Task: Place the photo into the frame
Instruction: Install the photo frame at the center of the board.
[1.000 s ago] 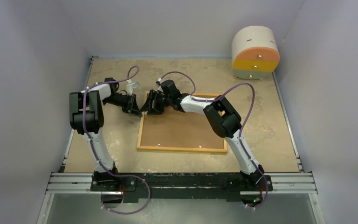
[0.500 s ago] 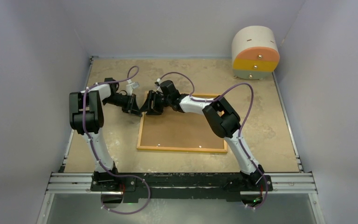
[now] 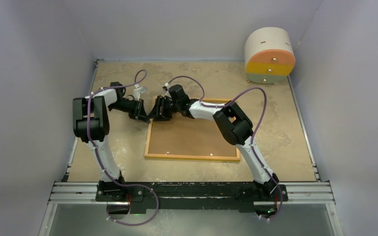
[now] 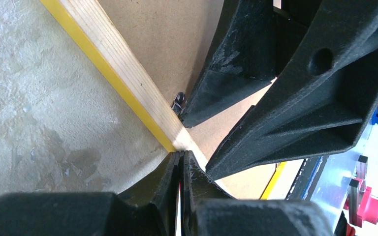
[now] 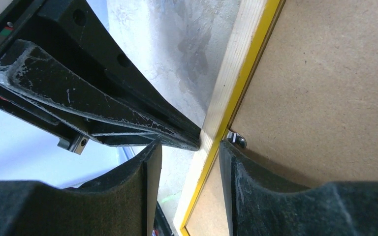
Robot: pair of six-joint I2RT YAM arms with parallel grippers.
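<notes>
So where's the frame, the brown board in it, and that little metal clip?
frame [image 3: 192,157]: overhead view, its near wooden rail.
brown board [image 3: 192,135]: overhead view, its bare middle.
metal clip [image 5: 236,139]: right wrist view, its shiny tab beside the rail.

Your table [image 3: 275,132] is a mottled beige, stone-look slab that fills the middle of the overhead view. Lying flat on it, just right of centre, you have the frame [image 3: 192,157] back side up. Its rail is pale wood with a yellow edge, and a brown backing board [image 3: 192,135] sits inside it. In the wrist views, a small metal clip [image 5: 236,139] rests on the board against the rail's inner edge. In the upper right corner stands a cream drum [image 3: 269,49] banded orange, yellow and pale green.
</notes>
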